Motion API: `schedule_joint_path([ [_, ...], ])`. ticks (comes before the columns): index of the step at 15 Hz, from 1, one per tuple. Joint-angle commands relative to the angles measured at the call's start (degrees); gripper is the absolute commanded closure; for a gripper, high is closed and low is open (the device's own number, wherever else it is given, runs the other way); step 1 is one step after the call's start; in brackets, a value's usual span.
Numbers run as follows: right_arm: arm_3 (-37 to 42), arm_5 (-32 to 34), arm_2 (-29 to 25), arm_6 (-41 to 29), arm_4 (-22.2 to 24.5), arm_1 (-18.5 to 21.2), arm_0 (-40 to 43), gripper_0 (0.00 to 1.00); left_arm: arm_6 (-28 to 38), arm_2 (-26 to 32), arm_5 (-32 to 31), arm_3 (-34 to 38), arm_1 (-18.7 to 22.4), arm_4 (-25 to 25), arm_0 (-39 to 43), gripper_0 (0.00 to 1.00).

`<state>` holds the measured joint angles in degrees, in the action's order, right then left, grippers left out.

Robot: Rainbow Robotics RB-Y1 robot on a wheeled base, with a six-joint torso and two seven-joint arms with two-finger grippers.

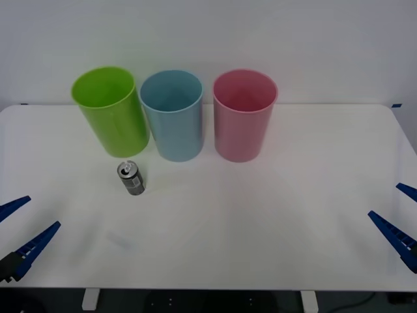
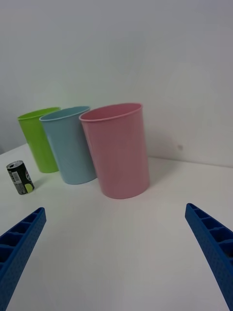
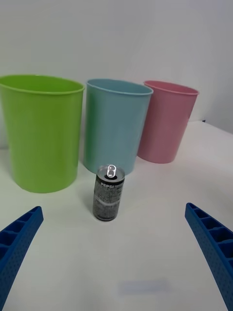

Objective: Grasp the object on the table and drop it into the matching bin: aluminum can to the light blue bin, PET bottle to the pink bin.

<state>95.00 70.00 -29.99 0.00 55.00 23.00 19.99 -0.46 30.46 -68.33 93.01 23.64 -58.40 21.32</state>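
A white desk point(image 1: 273, 222) carries three tall cup-shaped bins in a row along its far side: a lime green bin point(image 1: 112, 114) on the robot's left, the light blue bin point(image 1: 172, 117) in the middle and the pink bin point(image 1: 244, 117) to the right. All three stand upright with open mouths, each just beside its neighbour. The aluminum can point(image 1: 131, 178), small and dark with a silver lid and pull tab, stands upright on the desk just in front of the green bin, nearer the robot, apart from the bins. The left gripper point(image 1: 21, 225) hovers at the desk's near left edge, its blue ribbed fingers spread wide, nothing between them. The right gripper point(image 1: 401, 218) sits at the near right edge, fingers likewise apart, well away from the can.
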Motion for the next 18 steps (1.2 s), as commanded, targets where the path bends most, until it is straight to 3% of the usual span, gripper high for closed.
schedule_joint_path([
  [1, 0.0, 0.0, 0.0, 0.0, 0.0, 0.0, 0.0, 0.00, -0.4, -1.9, 3.1, -0.4, -0.1, -1.2, 0.4, 0.00],
  [8, 0.0, 0.0, 0.0, 0.0, 0.0, 0.0, 0.0, 0.00, -1.3, -8.1, 13.5, -0.6, -0.1, -4.1, 0.0, 0.00],
  [13, 0.0, 0.0, 0.0, 0.0, 0.0, 0.0, 0.0, 0.00, -3.0, -9.2, 13.9, -5.4, -2.5, -6.6, -5.1, 0.00],
  [18, 0.0, 0.0, 0.0, 0.0, 0.0, 0.0, 0.0, 0.00, -10.2, -11.1, 13.9, -13.8, -3.1, -6.8, -11.7, 0.00],
])
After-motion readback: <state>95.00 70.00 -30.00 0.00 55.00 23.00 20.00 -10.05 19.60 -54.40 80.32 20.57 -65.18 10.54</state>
